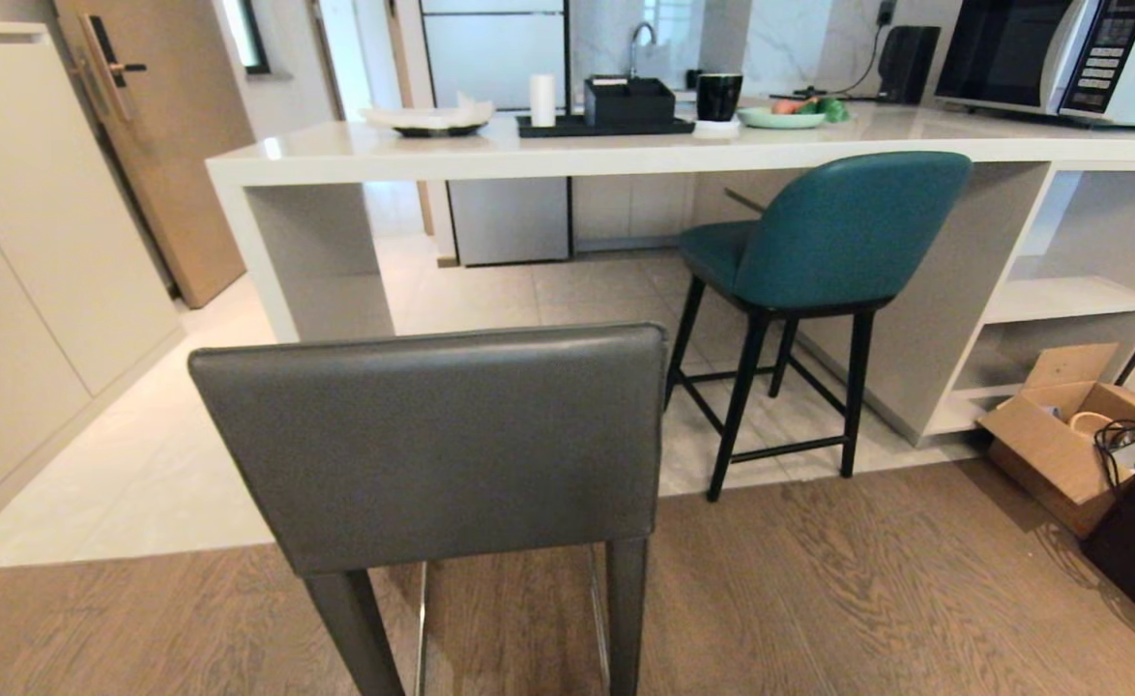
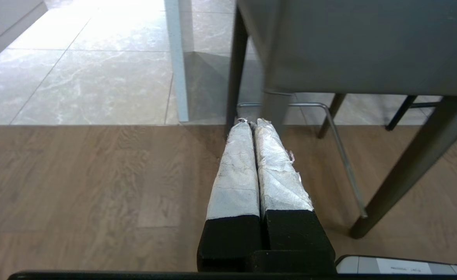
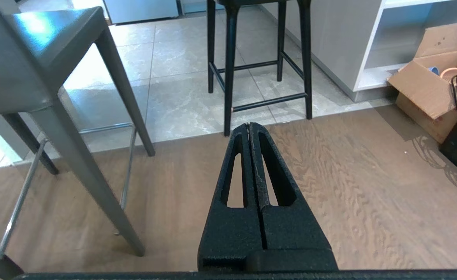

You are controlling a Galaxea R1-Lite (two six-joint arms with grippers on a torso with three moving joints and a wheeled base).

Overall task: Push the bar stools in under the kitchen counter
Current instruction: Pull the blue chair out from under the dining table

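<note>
The counter [image 1: 625, 155] runs across the far side of the scene, its left end resting on a slab panel [image 1: 316, 261] that stands on pale tile. On top, going left to right, sit a plate [image 1: 429, 120] with crumpled paper near the left end, then a dark tray [image 1: 606, 126] carrying a white roll [image 1: 542, 100] and a black box [image 1: 628, 100], a black mug [image 1: 719, 96], a green dish [image 1: 780, 117] with produce, and a microwave [image 1: 1061, 58] at the right end. The grey stool [image 1: 432, 445] stands nearest the camera on the wood floor, well apart from the counter and left of centre, its back facing the robot. The teal stool [image 1: 819, 242] stands on the tile with its seat partly under the counter's front edge, near the white shelving [image 1: 1061, 300]. An open cardboard box [image 1: 1061, 435] lies on the floor below the shelves. The left gripper [image 2: 252, 122] hangs low over the wood floor just beside the grey stool's legs, its foil-wrapped fingers [image 2: 236, 167] pressed together and holding nothing. The right gripper [image 3: 250, 125] hangs over the floor between the two stools, jaws pressed together and empty.
</note>
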